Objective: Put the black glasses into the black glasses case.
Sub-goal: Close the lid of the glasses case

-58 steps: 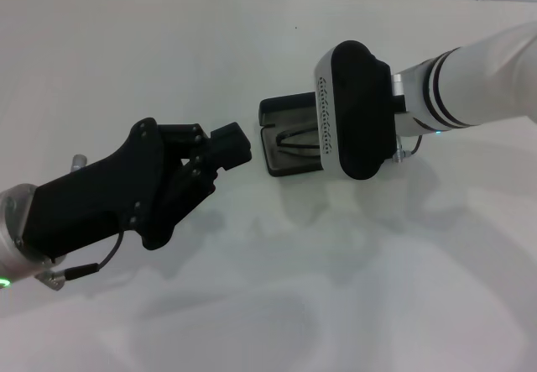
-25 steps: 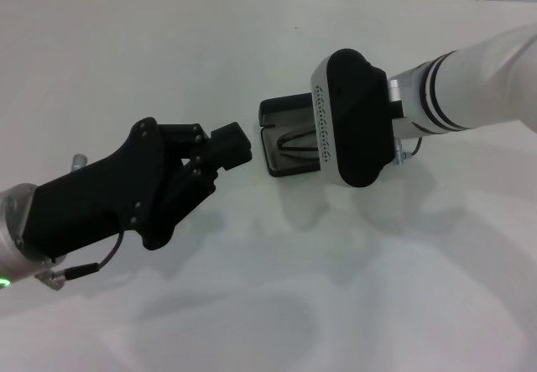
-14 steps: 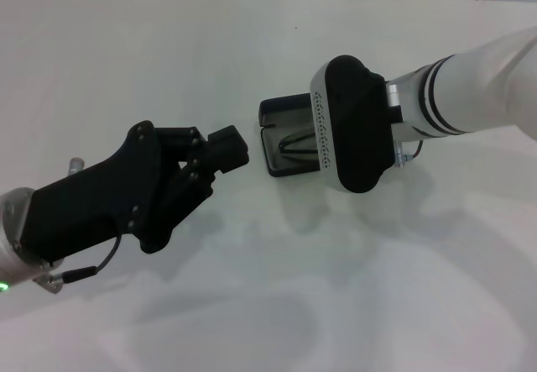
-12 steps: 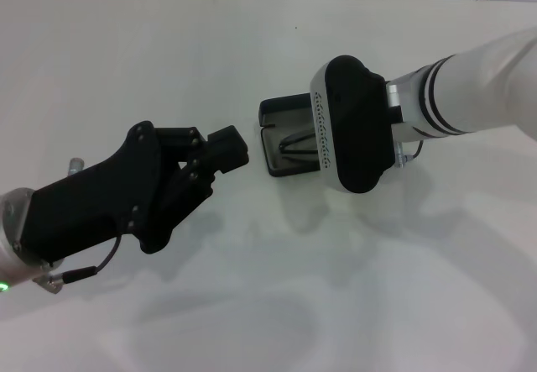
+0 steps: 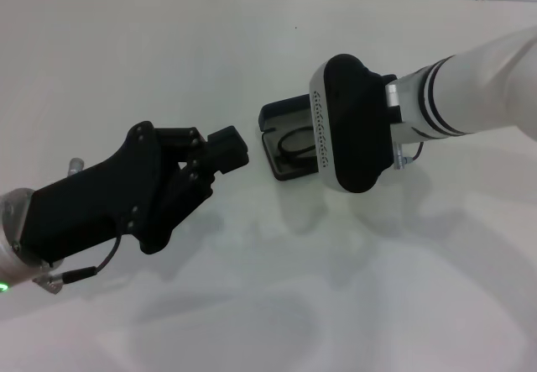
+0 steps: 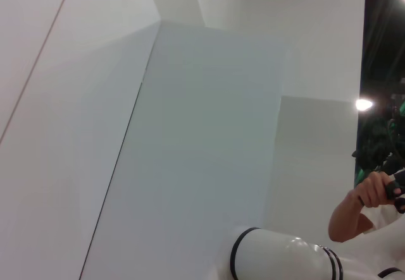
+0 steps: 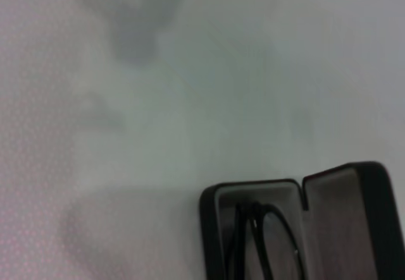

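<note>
Over a white surface [image 5: 352,288], left end effector [image 5: 228,151] hovering beside the case, fingers drawn together on nothing. Right end effector [image 5: 344,124] poised above the open black glasses case [image 5: 281,116]; finger state impossible to tell. Inside the grey-lined tray, black glasses [image 7: 266,242] lying flat.

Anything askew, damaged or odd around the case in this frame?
Nothing stands out. The black glasses lie inside the open black glasses case, lid still up. The right gripper hangs over the case's right part; the left gripper sits to its left, apart. No damage shows.
</note>
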Tool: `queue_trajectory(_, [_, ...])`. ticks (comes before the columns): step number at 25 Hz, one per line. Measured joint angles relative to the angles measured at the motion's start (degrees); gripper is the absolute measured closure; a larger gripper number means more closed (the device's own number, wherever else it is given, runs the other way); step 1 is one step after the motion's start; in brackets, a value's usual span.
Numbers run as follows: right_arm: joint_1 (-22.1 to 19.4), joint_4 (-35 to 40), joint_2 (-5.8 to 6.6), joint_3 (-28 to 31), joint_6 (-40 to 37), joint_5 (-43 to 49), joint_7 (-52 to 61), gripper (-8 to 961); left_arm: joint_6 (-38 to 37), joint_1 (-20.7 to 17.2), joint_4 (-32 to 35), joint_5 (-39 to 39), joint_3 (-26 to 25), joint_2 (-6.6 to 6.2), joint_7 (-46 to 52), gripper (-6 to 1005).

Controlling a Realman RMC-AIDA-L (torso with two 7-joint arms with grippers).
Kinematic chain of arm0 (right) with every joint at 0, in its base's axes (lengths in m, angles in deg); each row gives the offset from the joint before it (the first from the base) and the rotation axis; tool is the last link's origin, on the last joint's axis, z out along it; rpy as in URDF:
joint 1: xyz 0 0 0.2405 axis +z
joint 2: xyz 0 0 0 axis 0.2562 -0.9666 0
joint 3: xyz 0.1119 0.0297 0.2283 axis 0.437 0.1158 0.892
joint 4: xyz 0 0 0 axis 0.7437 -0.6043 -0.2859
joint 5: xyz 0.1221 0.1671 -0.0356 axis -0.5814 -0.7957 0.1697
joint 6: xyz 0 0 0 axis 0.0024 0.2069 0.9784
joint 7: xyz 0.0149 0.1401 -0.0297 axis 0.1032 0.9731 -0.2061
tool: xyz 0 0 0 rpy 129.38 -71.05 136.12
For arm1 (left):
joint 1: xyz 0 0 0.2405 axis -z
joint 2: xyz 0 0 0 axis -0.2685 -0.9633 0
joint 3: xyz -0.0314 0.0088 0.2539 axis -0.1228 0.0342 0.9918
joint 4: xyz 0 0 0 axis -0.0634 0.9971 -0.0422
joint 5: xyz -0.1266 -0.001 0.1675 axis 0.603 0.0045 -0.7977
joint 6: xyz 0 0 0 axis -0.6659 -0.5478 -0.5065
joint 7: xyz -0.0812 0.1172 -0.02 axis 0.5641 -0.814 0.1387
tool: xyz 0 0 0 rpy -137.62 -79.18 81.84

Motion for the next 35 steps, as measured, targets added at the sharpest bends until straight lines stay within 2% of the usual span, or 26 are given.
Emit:
queue_trajectory(4, [-0.7, 1.8, 0.0, -0.3, -0.8, 0.0, 0.0, 604, 0.0, 0.0, -0.1, 0.0, 0.0, 0.0, 0.0, 946])
queue_trajectory(11, [-3.9, 7.1, 0.0, 1.0, -4.8, 0.0, 2.5, 625, -0.1, -0.1, -0.1, -0.1, 0.0, -0.15, 0.0, 946])
queue_trajectory(16, [-11.1, 15.3, 0.0, 6.5, -9.5, -2.9, 4.1, 641, 0.0, 0.6, 0.1, 0.1, 0.0, -0.7, 0.2, 946])
queue_trajectory(21, [-18.6, 24.5, -0.02, 14.5, -14.9, -11.3, 4.0, 656, 0.1, 1.0, 0.5, -0.3, -2.9, -1.96, 1.9, 946])
queue_trajectory(23, [-21.5, 26.2, -0.02, 18.4, -17.1, -15.2, 3.8, 662, 0.5, 2.0, 0.4, -0.8, -3.6, -2.69, 3.0, 946])
queue_trajectory(26, [-26.4, 27.4, 0.01, 26.7, -20.7, -21.9, 3.3, 775, 3.2, 5.0, 0.6, -1.8, -3.8, -3.28, 4.7, 946])
queue_trajectory(29, [-30.3, 25.9, 0.04, 37.2, -24.3, -28.7, 1.1, 868, 10.3, 10.0, 2.4, -5.0, -3.8, -3.64, 8.3, 946])
queue_trajectory(31, [-31.5, 23.5, 0.01, 44.1, -27.5, -32.8, -1.3, 903, 14.8, 13.0, 3.4, -8.0, -3.9, -3.84, 10.6, 946])
queue_trajectory(32, [-32.0, 20.9, 0.04, 50.5, -30.5, -36.0, -3.6, 920, 17.0, 14.4, 3.9, -9.5, -3.9, -3.88, 11.8, 946])
queue_trajectory(34, [-32.2, 17.3, 0.07, 58.4, -34.6, -39.0, -6.6, 955, 22.6, 17.8, 5.0, -13.4, -3.9, -3.67, 14.6, 945])
queue_trajectory(35, [-32.2, 17.3, 0.07, 58.4, -34.6, -39.0, -6.6, 955, 24.8, 19.1, 5.4, -15.0, -3.9, -3.47, 16.0, 945])
